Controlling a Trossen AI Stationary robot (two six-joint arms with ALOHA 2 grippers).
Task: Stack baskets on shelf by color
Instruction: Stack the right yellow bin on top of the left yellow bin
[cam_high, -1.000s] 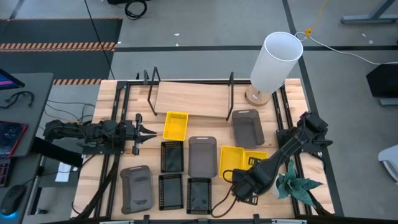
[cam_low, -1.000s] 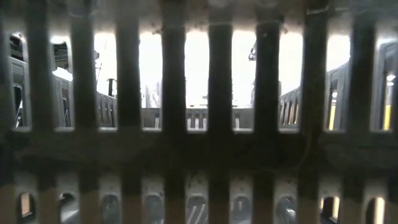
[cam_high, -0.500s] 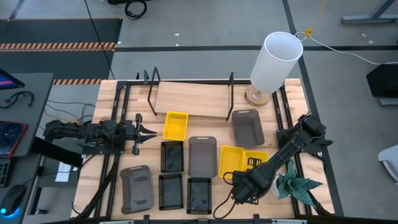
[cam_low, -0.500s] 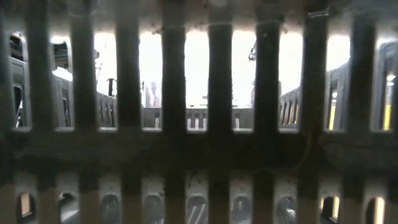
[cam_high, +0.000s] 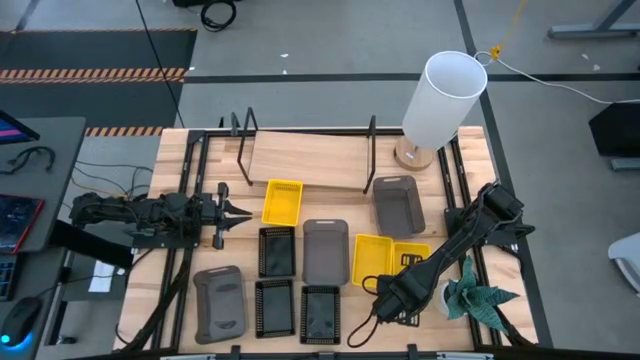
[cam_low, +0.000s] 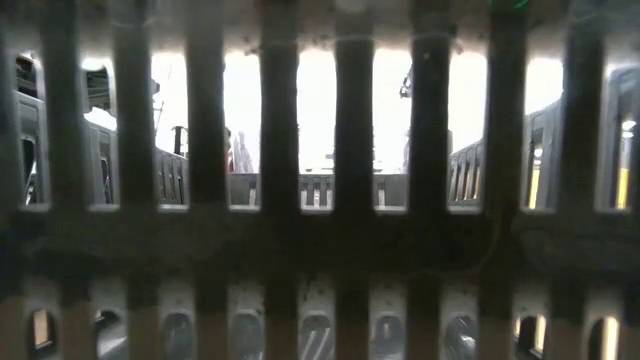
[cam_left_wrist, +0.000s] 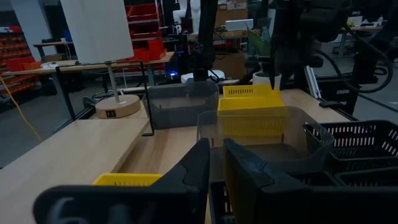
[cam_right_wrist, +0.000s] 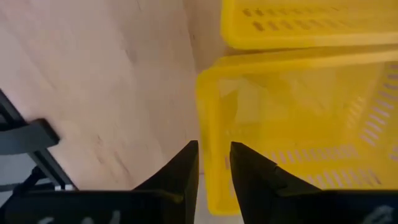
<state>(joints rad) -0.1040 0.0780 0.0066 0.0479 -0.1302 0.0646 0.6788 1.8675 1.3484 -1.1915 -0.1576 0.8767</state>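
Note:
Two yellow baskets lie side by side right of the table's middle, one (cam_high: 372, 258) left of the other (cam_high: 411, 254). My right gripper (cam_right_wrist: 214, 163) points down at the right one's near end, open, one finger on either side of its yellow side wall (cam_right_wrist: 210, 118); whether a finger touches it, I cannot tell. A third yellow basket (cam_high: 283, 200) lies in front of the wooden shelf (cam_high: 305, 160). Grey baskets (cam_high: 325, 250) (cam_high: 398, 205) (cam_high: 220, 303) and black mesh baskets (cam_high: 277, 250) (cam_high: 274, 307) (cam_high: 320, 312) rest flat on the table. My left gripper (cam_high: 240, 212) waits level at the table's left, open by a narrow slit.
A white lamp (cam_high: 440, 100) stands at the far right corner and a small potted plant (cam_high: 470, 295) close to my right arm. The wall of a black mesh basket (cam_low: 320, 200) fills the low view. Bare wood lies near the right gripper (cam_right_wrist: 93, 81).
My right gripper has sunk a little, straight down, over the near end of the right yellow basket. The baskets lie where they were.

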